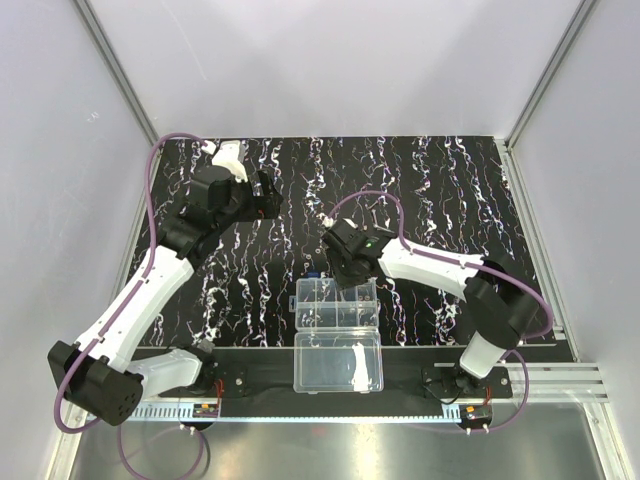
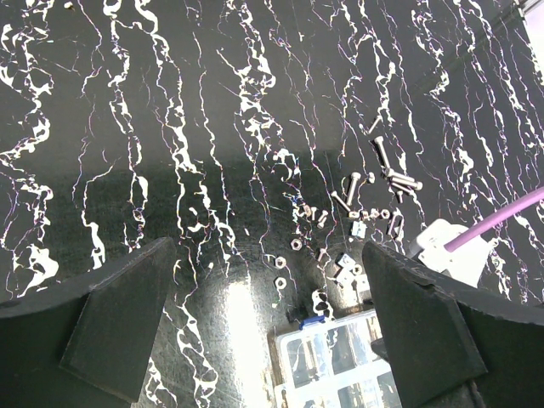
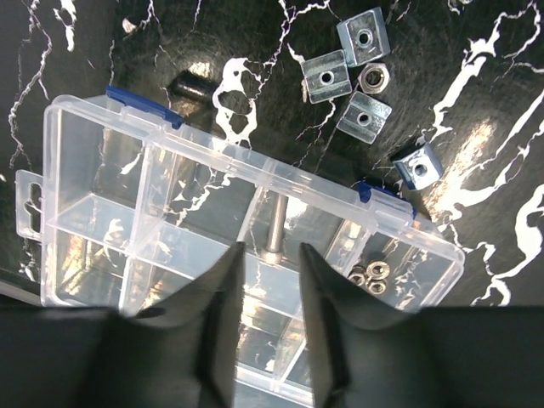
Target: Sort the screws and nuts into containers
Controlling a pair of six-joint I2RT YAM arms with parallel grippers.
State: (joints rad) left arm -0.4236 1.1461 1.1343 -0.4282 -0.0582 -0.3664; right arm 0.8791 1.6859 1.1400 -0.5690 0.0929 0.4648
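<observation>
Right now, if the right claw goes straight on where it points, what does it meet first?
Probably the screw lying in the organizer box compartment below the right claw; depth unclear.

We see a black mat (image 1: 440,190) veined with white streaks (rather like marble) covering the tabletop. Pale, plain panels close it in: a back wall (image 1: 330,60), a left wall (image 1: 50,200) and a right wall (image 1: 595,200), joined at the far corners by aluminium posts (image 1: 118,72). Along the near right edge runs a grooved aluminium rail (image 1: 560,378), and below it a brushed metal sheet (image 1: 330,450). In the left wrist view we find a soft glare (image 2: 242,314) on the mat.
</observation>
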